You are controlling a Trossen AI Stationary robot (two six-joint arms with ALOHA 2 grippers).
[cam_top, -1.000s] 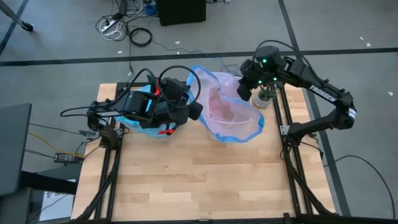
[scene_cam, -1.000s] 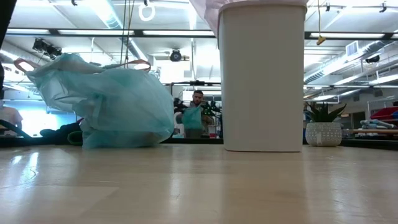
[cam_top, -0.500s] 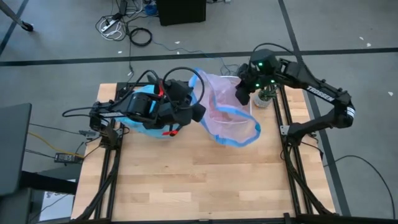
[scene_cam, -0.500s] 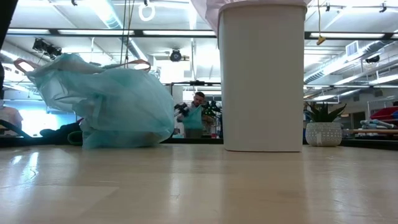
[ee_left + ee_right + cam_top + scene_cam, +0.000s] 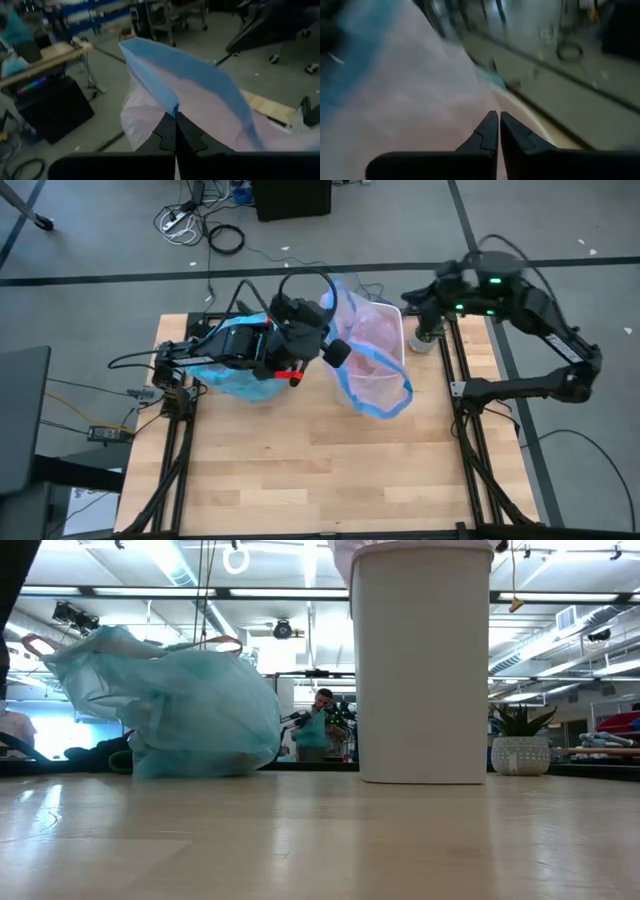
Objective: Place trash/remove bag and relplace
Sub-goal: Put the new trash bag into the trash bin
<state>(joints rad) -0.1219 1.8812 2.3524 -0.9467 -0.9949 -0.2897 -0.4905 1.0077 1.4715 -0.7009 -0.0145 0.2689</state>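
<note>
The white bin (image 5: 424,660) stands upright on the wooden table (image 5: 330,480), and everything here sits around it. A pale pink bag (image 5: 372,355) with a blue rim band hangs over the bin's mouth, its lower edge spilling down onto the table on the near side of the bin.

The left gripper (image 5: 175,116) is at the bin's left rim, its fingers pinched together on the blue band of the pink bag, lifting that edge into a peak above the bin. In the high view the left arm reaches across from the left of the bin, passing over the light-blue bag (image 5: 235,365).

That light-blue bag, crinkled and bulging, lies on the table to the left of the bin, well apart from it in the low view (image 5: 165,705), with red loops showing at its top.

The right gripper (image 5: 496,125) is at the bin's far right, near the corner of the table, with its fingers together and nothing between them; pink plastic shows just ahead of them.

A small potted plant (image 5: 520,745) sits to the right of the bin. A person stands in the room far behind the bin
</note>
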